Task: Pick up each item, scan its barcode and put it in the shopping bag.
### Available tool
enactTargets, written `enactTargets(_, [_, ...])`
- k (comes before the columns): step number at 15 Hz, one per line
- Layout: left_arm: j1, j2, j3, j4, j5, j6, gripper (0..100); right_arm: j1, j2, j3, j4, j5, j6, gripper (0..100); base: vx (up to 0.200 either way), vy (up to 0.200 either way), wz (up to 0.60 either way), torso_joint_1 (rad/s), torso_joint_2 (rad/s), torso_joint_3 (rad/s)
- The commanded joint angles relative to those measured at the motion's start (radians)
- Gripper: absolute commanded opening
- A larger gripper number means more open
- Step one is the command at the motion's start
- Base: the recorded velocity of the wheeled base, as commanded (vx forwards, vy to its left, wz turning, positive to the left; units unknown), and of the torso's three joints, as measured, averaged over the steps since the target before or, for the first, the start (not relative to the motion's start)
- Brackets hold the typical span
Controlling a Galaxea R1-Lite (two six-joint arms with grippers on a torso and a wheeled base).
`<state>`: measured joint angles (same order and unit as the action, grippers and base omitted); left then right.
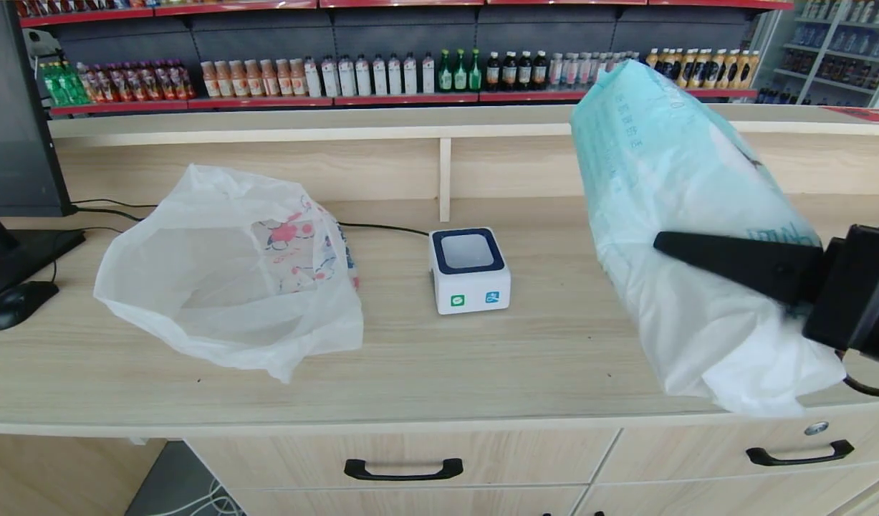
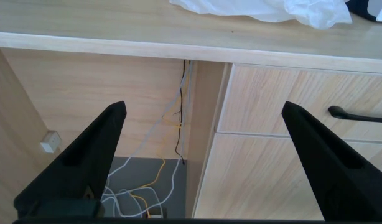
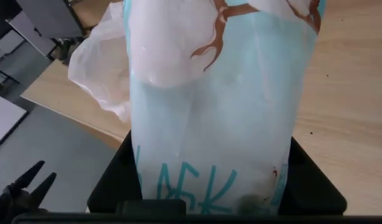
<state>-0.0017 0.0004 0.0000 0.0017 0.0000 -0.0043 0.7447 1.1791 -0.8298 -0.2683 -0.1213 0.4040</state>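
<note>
Right of the scanner [image 1: 470,271], the right gripper [image 1: 697,251] is clamping a pale-teal plastic pack [image 1: 661,179], tilted over the counter [image 1: 482,358]. The right wrist view is showing both fingers squeezing its sides. Below the counter edge, the left gripper [image 2: 203,109] is hanging spread wide by the drawers [image 2: 290,112].

Clamps the pale pack [image 1: 661,179] in the right gripper [image 3: 209,149]; holds the left gripper [image 2: 203,109] spread wide, pointing forward, nearly level.
</note>
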Motion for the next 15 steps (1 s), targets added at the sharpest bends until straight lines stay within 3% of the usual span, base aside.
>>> enactTargets(1, [0.000,0.000,0.000,0.000,0.000,0.000,100,-0.015,0.025,0.069,-0.081,0.103,0.147,0,0.000,0.000,0.00,0.000,0.00,0.000])
enactTargets(3, [0.000,0.000,0.000,0.000,0.000,0.000,100,-0.015,0.016,0.161,-0.201,0.236,0.302,0,0.000,0.000,0.00,0.000,0.00,0.000])
enactTargets(6, [0.000,0.000,0.000,0.000,0.000,0.000,100,0.016,0.031,0.276,-0.388,0.327,0.512,0,0.000,0.000,0.00,0.000,0.00,0.000])
enactTargets(8, [0.000,0.000,0.000,0.000,0.000,0.000,100,0.027,0.059,0.253,-0.473,0.373,0.868,0,0.000,0.000,0.00,0.000,0.00,0.000])
enactTargets(12, [0.000,0.000,0.000,0.000,0.000,0.000,100,-0.028,0.103,0.187,-0.509,0.512,1.309,0,0.000,0.000,0.00,0.000,0.00,0.000])
enactTargets(15, [0.000,0.000,0.000,0.000,0.000,0.000,100,-0.028,0.192,0.215,-0.635,0.546,1.405,0,0.000,0.000,0.00,0.000,0.00,0.000])
